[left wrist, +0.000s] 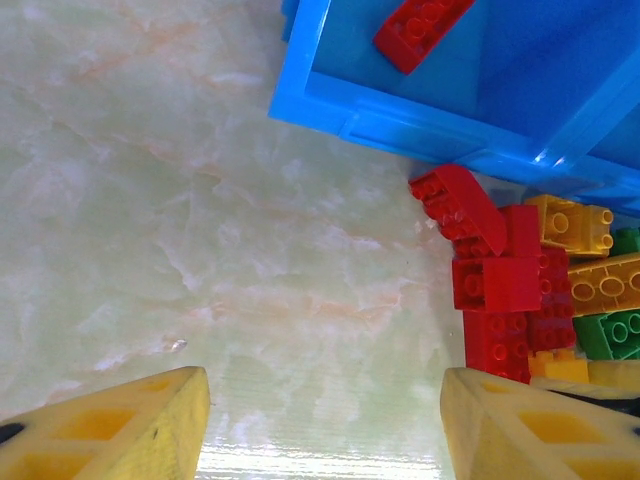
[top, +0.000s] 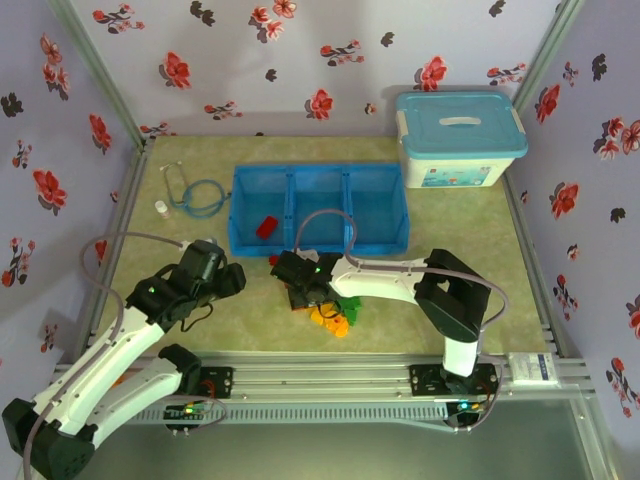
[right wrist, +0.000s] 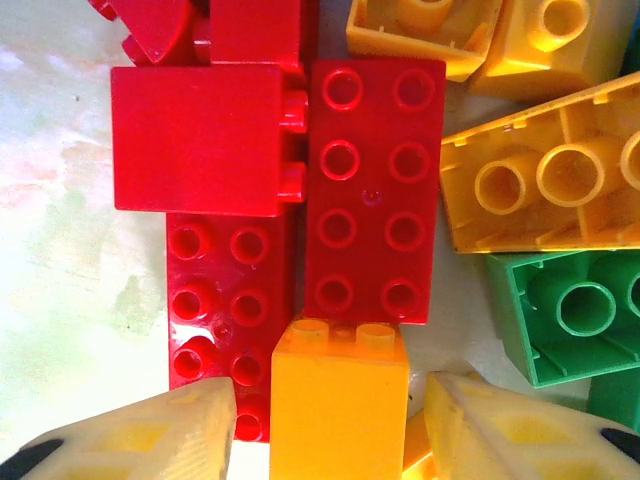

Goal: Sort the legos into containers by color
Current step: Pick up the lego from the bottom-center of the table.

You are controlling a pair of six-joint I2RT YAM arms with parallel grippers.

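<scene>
The legos lie in a pile (top: 330,318) on the table just in front of the blue tray of containers (top: 318,246). One red lego (top: 266,227) rests in the left container. My right gripper (right wrist: 335,420) is open and straddles a yellow-orange brick (right wrist: 340,390), with a narrow gap on each side. Red bricks (right wrist: 375,190) lie beyond it and a green one (right wrist: 570,315) to the right. My left gripper (left wrist: 325,400) stands open over bare table, with nothing between its fingers. The red bricks (left wrist: 500,285) are just to its right, near the tray wall (left wrist: 400,125).
A white box with a light-blue lid (top: 460,140) stands at the back right. A stethoscope (top: 195,195) and a small white bottle (top: 161,208) lie left of the tray. Flowered fabric walls enclose the table on three sides.
</scene>
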